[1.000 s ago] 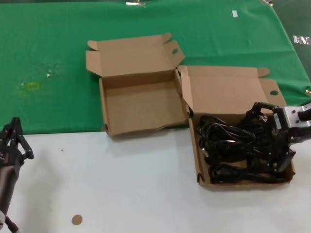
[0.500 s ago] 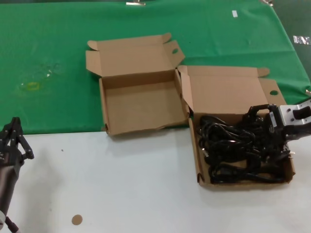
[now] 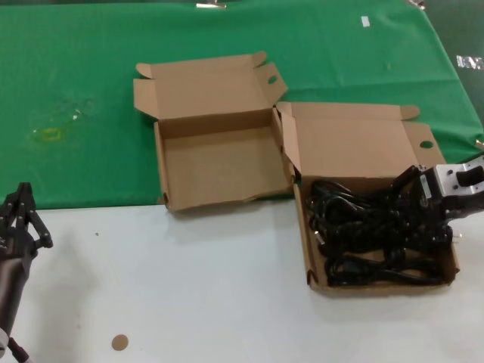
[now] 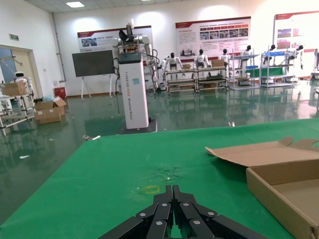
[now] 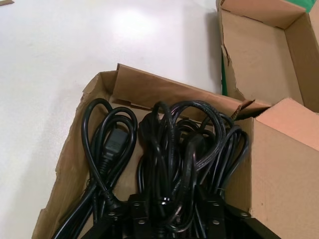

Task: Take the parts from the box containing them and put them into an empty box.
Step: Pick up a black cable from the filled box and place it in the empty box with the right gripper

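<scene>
The squarer brown cardboard box [image 3: 219, 162] has nothing in it yet. All the black coiled power cords [image 3: 370, 231] lie in the longer brown cardboard box [image 3: 312, 261]. The right gripper [image 3: 427, 215] is closing around one bundle. The left gripper [image 3: 19, 219] waits shut, holding nothing.

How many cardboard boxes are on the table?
2. The empty box sits on the green cloth, left of the box full of black cords, where the right end effector reaches in.
</scene>
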Robot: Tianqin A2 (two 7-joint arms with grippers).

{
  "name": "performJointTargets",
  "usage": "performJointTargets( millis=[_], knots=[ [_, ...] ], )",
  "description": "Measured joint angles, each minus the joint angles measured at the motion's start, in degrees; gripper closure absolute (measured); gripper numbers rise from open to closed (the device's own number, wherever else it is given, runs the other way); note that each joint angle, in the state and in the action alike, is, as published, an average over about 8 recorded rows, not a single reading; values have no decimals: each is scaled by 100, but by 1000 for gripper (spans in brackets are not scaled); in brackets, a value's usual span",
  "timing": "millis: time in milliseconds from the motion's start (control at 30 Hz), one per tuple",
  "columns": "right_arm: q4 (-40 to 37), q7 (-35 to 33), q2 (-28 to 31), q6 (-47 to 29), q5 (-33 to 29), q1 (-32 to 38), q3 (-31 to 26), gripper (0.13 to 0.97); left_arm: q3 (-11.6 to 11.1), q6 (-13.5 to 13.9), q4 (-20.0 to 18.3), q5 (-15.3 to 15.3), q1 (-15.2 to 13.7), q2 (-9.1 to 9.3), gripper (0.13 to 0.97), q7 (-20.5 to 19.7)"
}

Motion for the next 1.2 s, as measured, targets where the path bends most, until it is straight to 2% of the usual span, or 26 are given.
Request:
performJointTargets(
  millis=[267,567,867,1200],
  knots=[
    [120,101,62,-110,-24,51,60,796,0,0,0,0,0,0,945,1],
    [361,407,158,-396,-46,261,112,857,0,0,0,-1,0,0,945,2],
    [523,743,-183,-367,-28,758,204,858,0,0,0,-1,0,0,945,2],
    [588,994,-1055,203,-154,1052,103,859,0,0,0,-1,0,0,945,2]
  ],
)
